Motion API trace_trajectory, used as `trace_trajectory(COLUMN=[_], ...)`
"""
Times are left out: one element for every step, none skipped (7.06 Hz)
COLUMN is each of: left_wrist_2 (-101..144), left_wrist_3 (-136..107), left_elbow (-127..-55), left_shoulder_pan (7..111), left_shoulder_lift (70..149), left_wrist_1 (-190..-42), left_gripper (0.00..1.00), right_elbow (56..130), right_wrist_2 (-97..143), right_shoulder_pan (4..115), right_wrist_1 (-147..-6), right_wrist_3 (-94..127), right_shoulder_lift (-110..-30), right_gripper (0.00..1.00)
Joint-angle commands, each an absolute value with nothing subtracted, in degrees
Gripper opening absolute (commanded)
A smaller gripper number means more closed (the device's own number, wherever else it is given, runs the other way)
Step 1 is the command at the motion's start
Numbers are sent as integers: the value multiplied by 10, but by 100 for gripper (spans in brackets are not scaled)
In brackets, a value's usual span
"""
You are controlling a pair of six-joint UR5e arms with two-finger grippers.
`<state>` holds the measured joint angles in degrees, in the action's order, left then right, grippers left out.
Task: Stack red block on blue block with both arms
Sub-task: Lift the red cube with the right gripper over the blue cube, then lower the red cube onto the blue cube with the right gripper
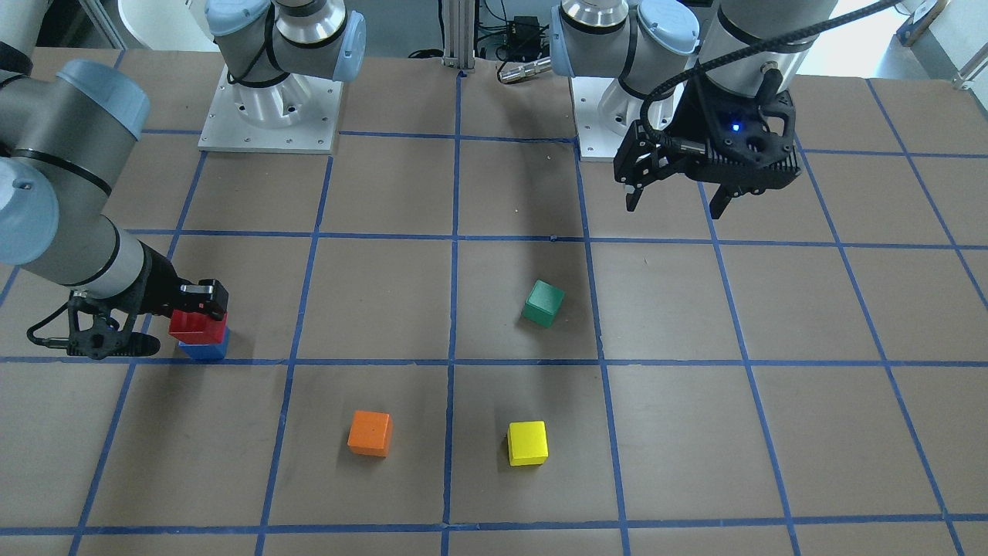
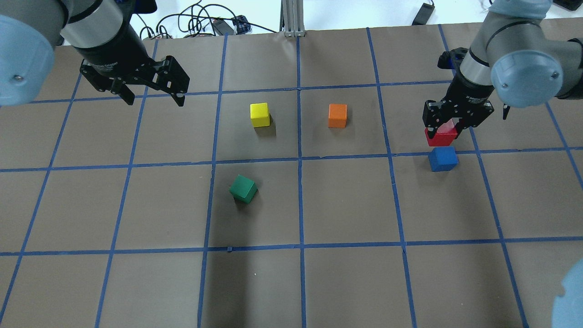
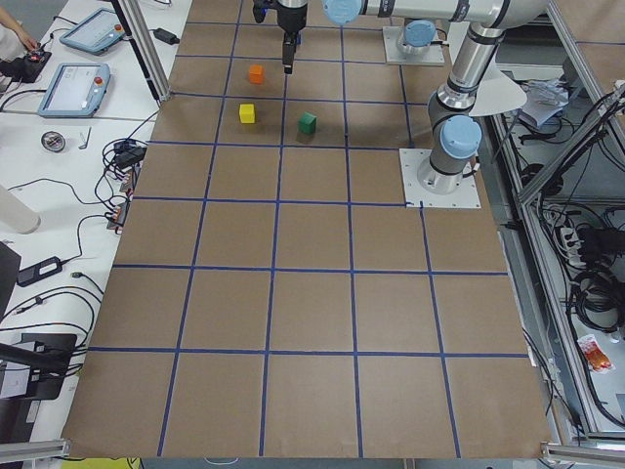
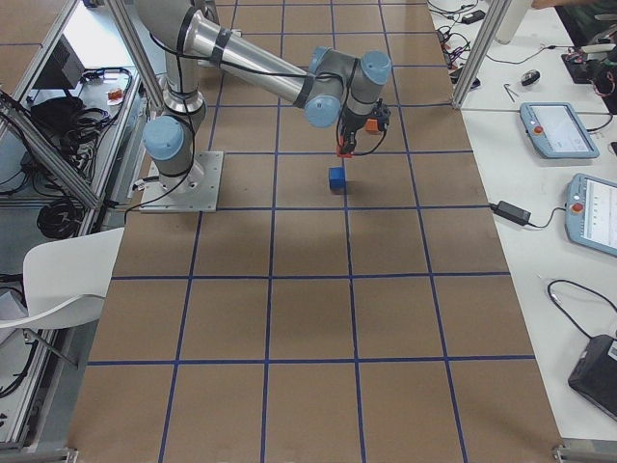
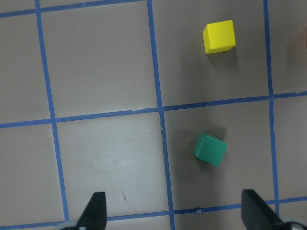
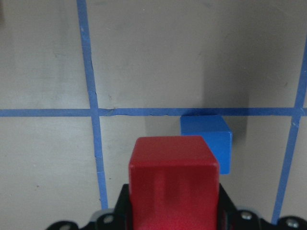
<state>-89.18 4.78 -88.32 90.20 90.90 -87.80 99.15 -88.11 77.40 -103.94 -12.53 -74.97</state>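
Right gripper (image 2: pixel 441 129) clenched red block (image 2: pixel 442 136) just above blue block (image 2: pixel 442 158), slightly off-centre, likely lining up the stack; left gripper (image 2: pixel 155 101) hung released well apart from blue block, probably keeping clear.

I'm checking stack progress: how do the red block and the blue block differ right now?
The red block is clamped in the right gripper, held clear of the table; the blue block sits free on the table. The red block hangs higher, not touching the blue block. Both are matte cubes of like size.
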Motion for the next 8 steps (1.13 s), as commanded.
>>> trace_trajectory(left_wrist_2=[-878,-877,-877,-879,-877,-881,-883,-883], left_wrist_3=[47,48,48,49,49,49,52,52], left_elbow=[-884,-883,-878,-883,-879,-883,-883,-883], left_shoulder_pan=[903,904,904,904,904,905,905,905], left_shoulder_lift=[919,917,919,918,917,908,897,892], left_wrist_1=[-876,-876,-876,-876,-876,-877,-883,-883], left_gripper=[100,100,100,100,100,100,100,100], right_elbow=[1011,1026,1045,1064,1076,1077,1078,1078], right_wrist_2=[-883,-891,-891,-893,-891,-891,-889,-890], right_shoulder_pan=[745,740,740,740,741,741,741,742], right_wrist_1=[-1041,-1055,-1092,-1129,-1146,-1149,-1149,-1149], right_wrist_3=[-172,-174,-175,-181,-180,-180,-180,-180], right_shoulder_lift=[-754,-759,-760,-760,-760,-760,-760,-760], right_gripper=[0,0,0,0,0,0,0,0])
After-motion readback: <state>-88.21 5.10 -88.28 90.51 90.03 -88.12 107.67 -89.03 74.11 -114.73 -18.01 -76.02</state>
